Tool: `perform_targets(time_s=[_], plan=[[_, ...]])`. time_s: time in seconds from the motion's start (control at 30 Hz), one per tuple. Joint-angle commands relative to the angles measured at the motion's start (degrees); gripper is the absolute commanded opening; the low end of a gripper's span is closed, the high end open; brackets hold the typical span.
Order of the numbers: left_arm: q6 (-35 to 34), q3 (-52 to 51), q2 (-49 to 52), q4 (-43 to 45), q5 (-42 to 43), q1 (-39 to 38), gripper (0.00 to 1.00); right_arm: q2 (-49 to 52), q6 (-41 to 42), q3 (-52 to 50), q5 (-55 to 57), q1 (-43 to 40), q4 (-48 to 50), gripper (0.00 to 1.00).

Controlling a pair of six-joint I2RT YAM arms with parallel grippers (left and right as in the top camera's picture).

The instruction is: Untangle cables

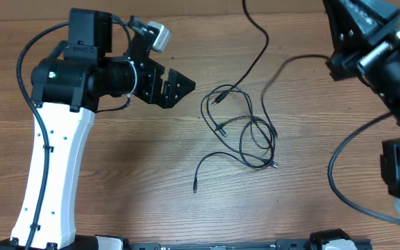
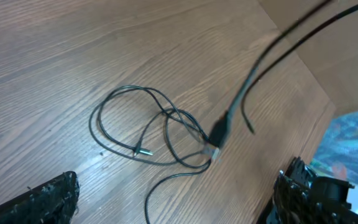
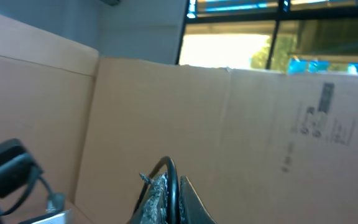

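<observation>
- Task status: the cables (image 1: 245, 135) lie in the middle of the overhead view as one cluster of crossing loops. By judgement, the untangling is not finished and only the pinched cord is apart from the others.
- Free ends: one plug (image 1: 195, 187) rests at the lower left of the cluster on a loose tail. Another strand runs off the top edge of the frame.
- Lifted strand: a blurred cord hangs over the cluster from the right arm at upper right.
- Right gripper (image 3: 166, 193): its fingers are closed, with a thin black cord pinched between them at the bottom of the right wrist view.
- Left gripper (image 1: 179, 87): its jaws are spread wide and hold nothing. It hangs to the left of the cluster and does not touch it.
- Remaining work, by judgement: set the pinched cord down apart from the loops, then separate the rest.
- Surface: a wood-grain table (image 1: 117, 167), bare around the cords.
- Room: a cardboard wall (image 3: 260, 124) stands past the table, with a bright window (image 3: 229, 46) above it.
</observation>
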Motion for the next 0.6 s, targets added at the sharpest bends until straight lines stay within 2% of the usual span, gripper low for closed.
perform_targets(time_s=[0.0, 0.27, 0.47, 0.57], plan=[[-0.13, 0.85, -0.94, 0.0, -1.03, -0.39, 1.0, 1.75, -0.2, 1.55, 7.98, -0.24, -0.5, 0.04], [-0.11, 0.85, -0.94, 0.04, -9.53, -0.37, 1.0, 7.67, -3.45, 1.55, 25.14, -2.89, -5.22, 0.04], [-0.11, 0.85, -0.94, 0.04, -16.0, -0.37, 1.0, 14.82, -3.34, 1.55, 25.92, -7.78, -5.9, 0.04], [-0.11, 0.85, -0.94, 0.04, -16.63, -0.37, 1.0, 18.51, -2.51, 1.55, 25.92, -10.27, -5.88, 0.04]])
